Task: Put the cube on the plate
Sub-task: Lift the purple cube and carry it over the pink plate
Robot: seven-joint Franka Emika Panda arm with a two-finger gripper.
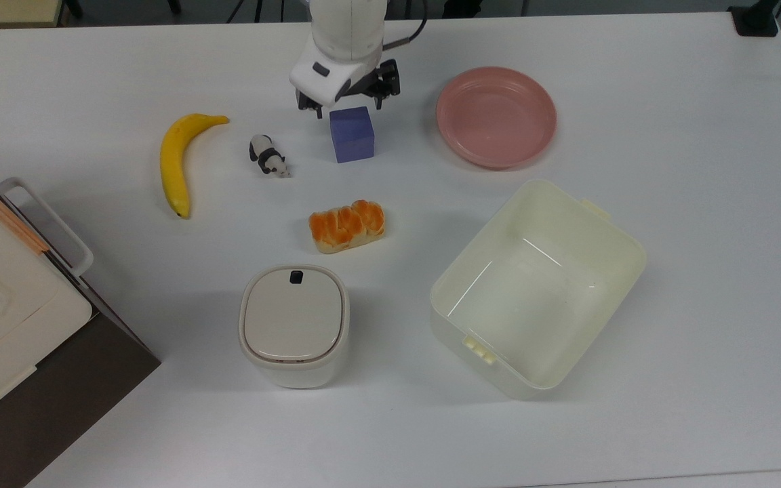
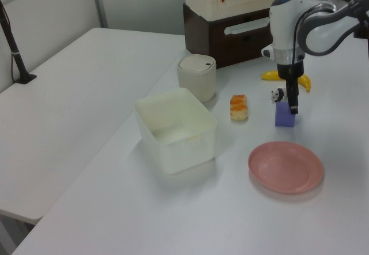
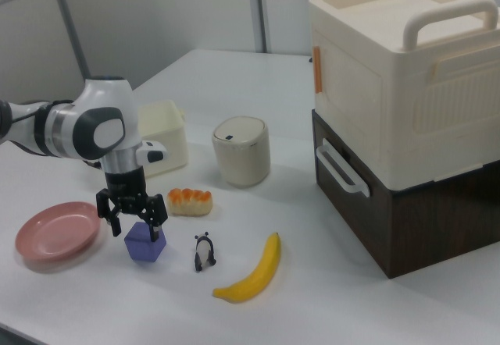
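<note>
Cube (image 3: 145, 243): on the table, directly under the gripper, untouched.
Gripper (image 3: 132, 222): fingers spread wide, straddling the cube's top.
Plate (image 3: 58, 233): beside the gripper, on the right view's left, apart from cube.

Arm (image 3: 86, 130): smooth white rounded shells, fat tube shape. Dark grey round cap on joint, grey band between white parts. Small blue dot on top of shell in left view. White wrist block with small dark mark on side in top view. Thin black cable curling off wrist in top view. Claw (image 3: 133, 222): black, skinny frame with bars, two black fingers (image 3: 154, 232) pointing down, wide gap between them. Dark neck joining claw to white wrist.
</note>
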